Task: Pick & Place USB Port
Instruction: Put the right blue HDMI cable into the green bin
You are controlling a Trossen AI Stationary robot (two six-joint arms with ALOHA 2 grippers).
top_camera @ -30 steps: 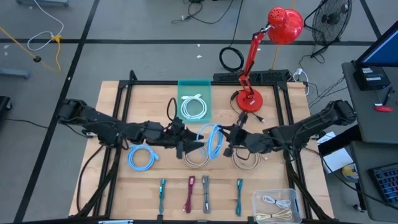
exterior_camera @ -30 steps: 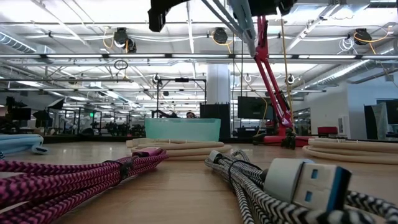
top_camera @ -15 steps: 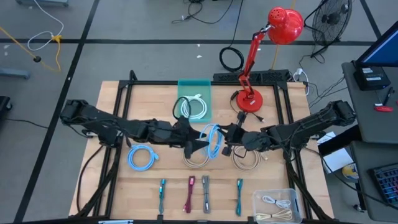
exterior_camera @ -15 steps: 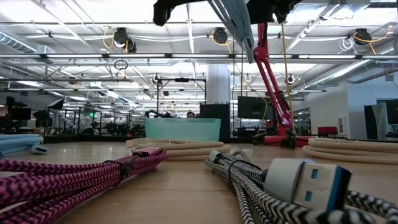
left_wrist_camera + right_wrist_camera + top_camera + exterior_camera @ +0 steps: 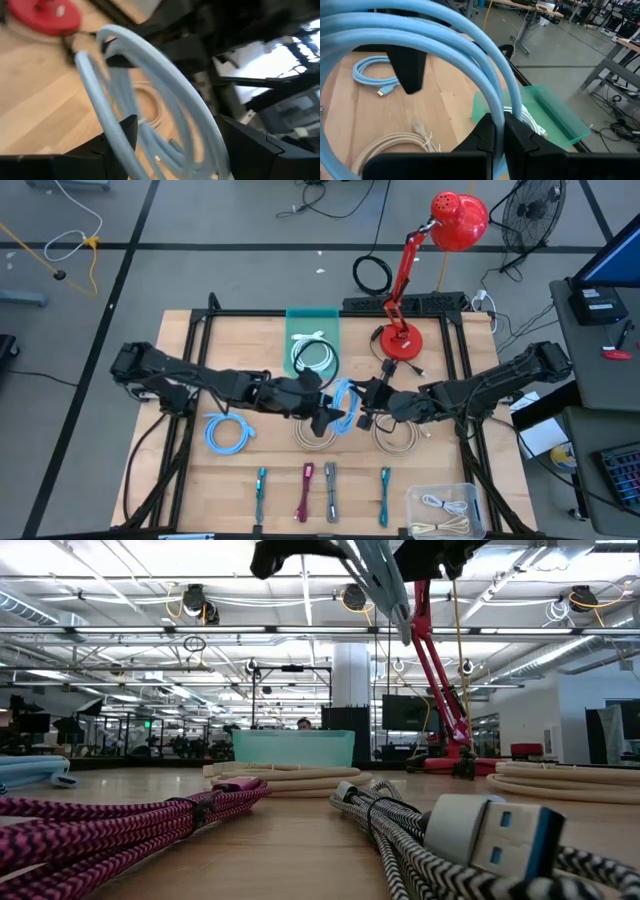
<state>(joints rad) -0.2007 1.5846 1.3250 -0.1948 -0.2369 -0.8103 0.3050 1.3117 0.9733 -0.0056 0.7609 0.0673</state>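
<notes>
I've got the blue cable (image 5: 343, 407) pinched tight in the right gripper (image 5: 366, 410) above mid-table, loop upright, the green bin (image 5: 313, 340) just beyond it — left gripper (image 5: 322, 416) beside the coil, grip unclear, farther from the bin.

Both arms were matte black, built of chunky jointed segments. The left gripper (image 5: 325, 420) and the right gripper (image 5: 367, 408) carried dark fingers (image 5: 490, 135) with narrow, tapered tips.

A light-blue coiled USB cable (image 5: 343, 406) hangs lifted above the table's middle, its loops upright, pinched between dark fingers (image 5: 492, 134), over cream coils.
</notes>
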